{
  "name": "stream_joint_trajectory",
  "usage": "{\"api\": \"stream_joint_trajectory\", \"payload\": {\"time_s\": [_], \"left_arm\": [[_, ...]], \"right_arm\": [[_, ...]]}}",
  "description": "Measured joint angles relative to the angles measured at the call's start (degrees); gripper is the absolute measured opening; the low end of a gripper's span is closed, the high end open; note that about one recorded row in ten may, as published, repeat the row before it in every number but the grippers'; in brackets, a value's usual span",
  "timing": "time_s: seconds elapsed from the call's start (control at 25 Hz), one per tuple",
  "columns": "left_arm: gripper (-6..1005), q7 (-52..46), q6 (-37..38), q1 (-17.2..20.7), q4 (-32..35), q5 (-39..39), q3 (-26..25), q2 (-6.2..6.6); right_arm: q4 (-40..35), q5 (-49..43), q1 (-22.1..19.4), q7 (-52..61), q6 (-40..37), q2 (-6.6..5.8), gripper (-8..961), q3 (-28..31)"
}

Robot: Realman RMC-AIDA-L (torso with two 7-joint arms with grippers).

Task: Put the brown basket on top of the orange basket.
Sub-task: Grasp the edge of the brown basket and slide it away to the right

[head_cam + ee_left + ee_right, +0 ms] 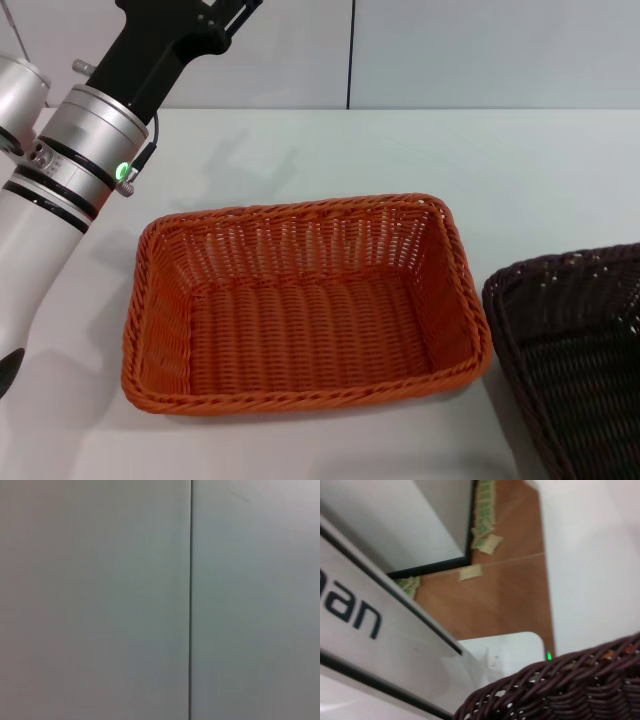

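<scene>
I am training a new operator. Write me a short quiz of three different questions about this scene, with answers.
1. True or false: the brown basket already sits on the orange basket.
2. On which side of the orange basket, the robot's left or right, does the brown basket stand?
3. Which arm shows in the head view? A) left arm B) right arm

Key:
1. False; both stand apart on the white table.
2. Right.
3. A; it is raised over the table's far left.

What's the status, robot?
Left arm raised at table's far-left, fingertips out of view. Right end effector unseen. Brown basket beside orange basket, not stacked. Orange basket empty, nothing in the way.
</scene>
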Motion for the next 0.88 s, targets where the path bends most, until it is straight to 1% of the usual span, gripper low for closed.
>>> {"api": "stream_joint_trajectory", "payload": {"time_s": [0.12,0.36,0.4,0.52,0.56,0.6,0.64,0.68,0.72,0.76,0.8,0.84,0.88], "left_arm": [[844,0.0,0.0,0.3,-0.1,-0.2,0.3,0.00],[844,0.1,0.2,0.9,-0.1,-0.2,0.4,0.00],[844,0.1,0.5,1.2,-0.1,-0.2,0.4,0.00],[844,0.1,0.6,1.4,-0.1,-0.2,0.5,0.00],[844,0.1,0.6,1.4,-0.1,-0.2,0.5,0.00],[844,0.0,0.8,1.6,-0.1,-0.2,0.6,0.01],[844,0.0,0.8,1.6,-0.1,-0.2,0.6,0.01],[844,-0.1,1.0,1.7,-0.1,-0.3,0.6,0.02],[844,-0.2,1.5,2.0,-0.1,-0.5,0.6,0.05],[844,-0.2,1.5,2.0,-0.1,-0.5,0.6,0.05],[844,-0.2,1.9,2.1,-0.1,-0.7,0.6,0.05],[844,-0.1,2.3,2.2,-0.1,-0.8,0.6,0.02],[844,-0.1,2.3,2.2,-0.1,-0.8,0.6,0.02]], "right_arm": [[0.4,2.1,0.2,0.0,-1.0,0.02,552,-1.7],[0.3,3.1,1.3,-0.1,-1.0,-0.21,551,-1.2],[0.1,3.1,2.0,-0.1,-0.4,-0.42,551,0.2],[-0.8,4.3,3.2,-0.7,0.9,-0.54,551,4.1],[-0.8,4.3,3.2,-0.7,0.9,-0.54,551,4.1],[-1.5,7.2,3.8,-1.0,1.7,-0.75,551,7.5],[-1.5,7.2,3.8,-1.0,1.7,-0.75,551,7.5],[-1.9,8.9,4.0,-1.2,2.0,-1.01,551,9.1],[-2.8,12.2,4.3,-1.3,2.7,-1.46,551,12.3],[-2.8,12.2,4.3,-1.3,2.7,-1.46,551,12.3],[-3.8,15.6,4.4,-1.4,4.1,-1.80,550,15.8],[-4.4,17.3,4.5,-1.4,5.1,-1.86,550,17.7],[-4.4,17.3,4.5,-1.4,5.1,-1.86,550,17.7]]}}
